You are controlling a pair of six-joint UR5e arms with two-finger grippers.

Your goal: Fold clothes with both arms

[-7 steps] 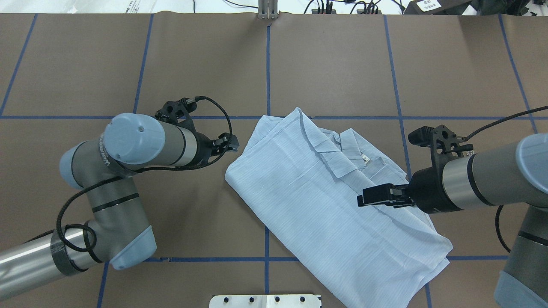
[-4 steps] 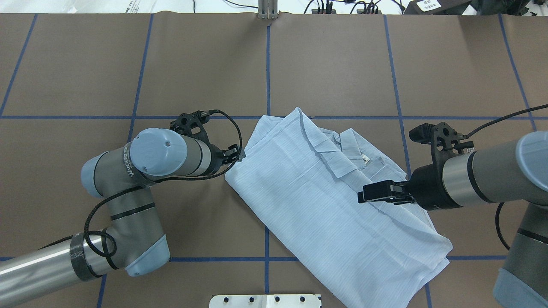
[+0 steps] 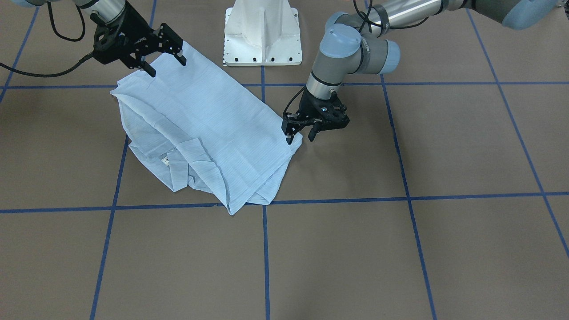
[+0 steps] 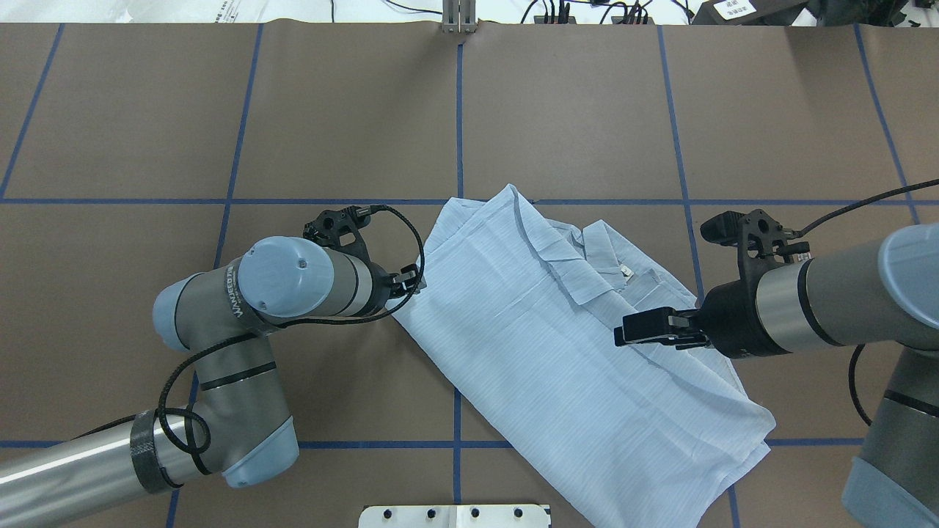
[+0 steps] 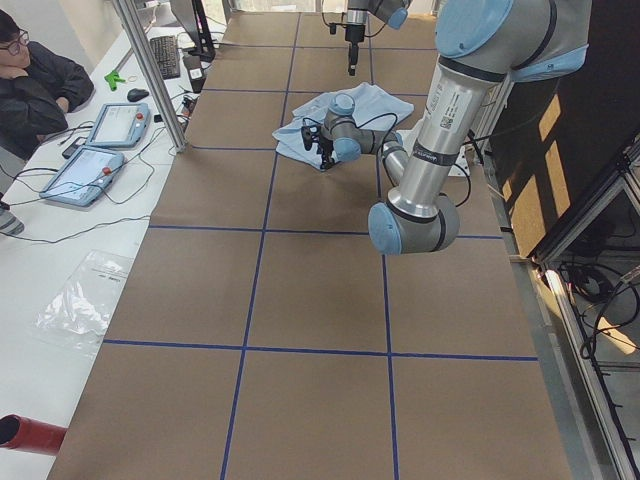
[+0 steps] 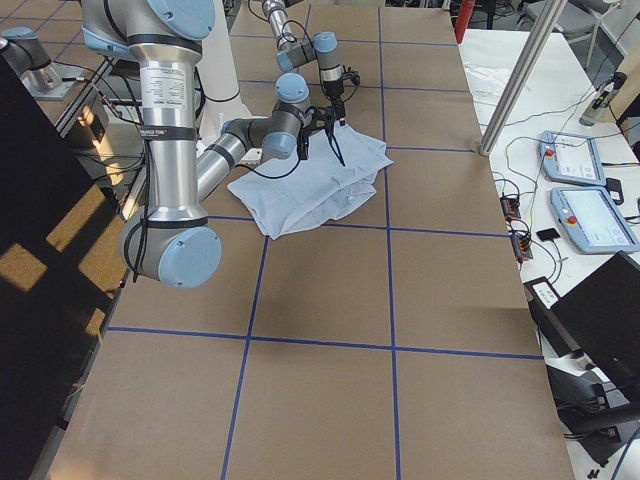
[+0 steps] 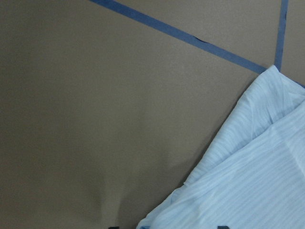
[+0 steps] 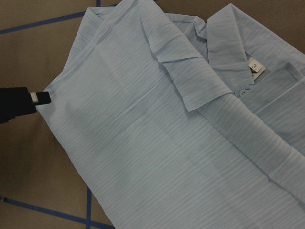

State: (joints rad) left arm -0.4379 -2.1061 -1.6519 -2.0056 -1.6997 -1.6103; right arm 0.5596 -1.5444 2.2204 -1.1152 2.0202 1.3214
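Note:
The light blue striped shirt point(image 4: 528, 330) lies folded on the brown table, collar up and toward the far right; it also shows in the front view point(image 3: 200, 120). My left gripper point(image 3: 300, 138) is open and low at the shirt's left corner, one finger on each side of the edge; in the overhead view it point(image 4: 412, 281) touches that corner. My right gripper point(image 3: 165, 66) is open and hovers well above the shirt's right part, near the collar side point(image 4: 620, 334). The right wrist view shows the shirt point(image 8: 167, 143) and a left finger point(image 8: 19, 102) at its corner.
The white pedestal base point(image 3: 263, 33) stands at the near table edge beside the shirt. Blue tape lines point(image 4: 458, 110) grid the brown table. A metal post point(image 4: 458, 15) stands at the far edge. An operator point(image 5: 30, 85) sits with tablets beyond the far side.
My left arm has moved right and a little nearer, bringing its gripper from beside the shirt onto the shirt's left corner. The right gripper has hardly moved.

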